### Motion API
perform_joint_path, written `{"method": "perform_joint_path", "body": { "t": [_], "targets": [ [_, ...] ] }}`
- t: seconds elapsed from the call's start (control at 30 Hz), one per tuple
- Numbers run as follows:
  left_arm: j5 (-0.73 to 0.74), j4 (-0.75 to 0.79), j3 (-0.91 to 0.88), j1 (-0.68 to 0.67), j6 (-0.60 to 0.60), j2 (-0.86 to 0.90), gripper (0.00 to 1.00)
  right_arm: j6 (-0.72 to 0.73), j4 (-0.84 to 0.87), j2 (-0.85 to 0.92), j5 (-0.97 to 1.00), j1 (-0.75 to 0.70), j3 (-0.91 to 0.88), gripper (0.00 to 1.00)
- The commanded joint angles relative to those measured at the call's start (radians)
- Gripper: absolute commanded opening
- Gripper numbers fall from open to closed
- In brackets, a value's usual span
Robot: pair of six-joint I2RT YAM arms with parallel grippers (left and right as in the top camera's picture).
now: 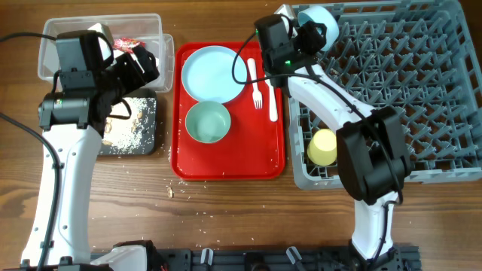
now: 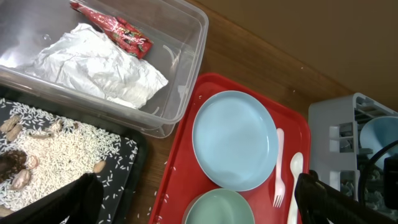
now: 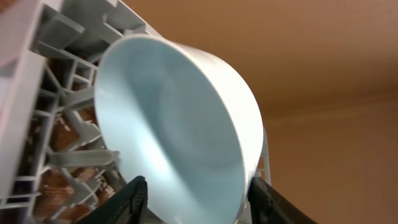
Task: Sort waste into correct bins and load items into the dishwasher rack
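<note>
My right gripper (image 1: 310, 38) straddles a pale blue bowl (image 3: 168, 124) and has let go of it, on its edge at the far left corner of the grey dishwasher rack (image 1: 407, 83); the jaws (image 3: 202, 199) are opening. A yellow cup (image 1: 323, 147) lies in the rack's near left corner. My left gripper (image 2: 199, 205) is open and empty above the bins. The clear tub (image 2: 186, 68) holds the white napkin (image 2: 99, 65) and red wrapper (image 2: 115, 28). The black tray (image 2: 130, 162) holds rice and brown scraps (image 2: 18, 168).
A red serving tray (image 1: 226, 165) lies between the bins and the rack. It carries a pale blue plate (image 1: 213, 72), a blue-green bowl (image 1: 207, 122), a white fork (image 1: 256, 86) and a spoon (image 1: 271, 90). Rice crumbs dot the table near the tray's front left.
</note>
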Motion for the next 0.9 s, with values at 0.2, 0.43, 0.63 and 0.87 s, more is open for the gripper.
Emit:
{"method": "perform_joint_path", "body": {
  "t": [0.2, 0.43, 0.63, 0.87],
  "targets": [
    [-0.013, 0.002, 0.012, 0.003, 0.011, -0.005, 1.0, 0.058, -0.008, -0.041, -0.167, 0.084, 0.0, 0.7],
    [-0.013, 0.002, 0.012, 0.003, 0.011, -0.005, 1.0, 0.316, -0.109, -0.263, -0.799, 0.087, 0.001, 0.73],
    [-0.013, 0.002, 0.012, 0.003, 0.011, -0.005, 1.0, 0.802, -0.365, -0.261, -1.29, 0.087, -0.043, 0.59],
    [-0.013, 0.002, 0.012, 0.003, 0.011, -0.005, 1.0, 0.944, -0.401, -0.04, -1.393, 0.109, -0.115, 0.46]
  ]
}}
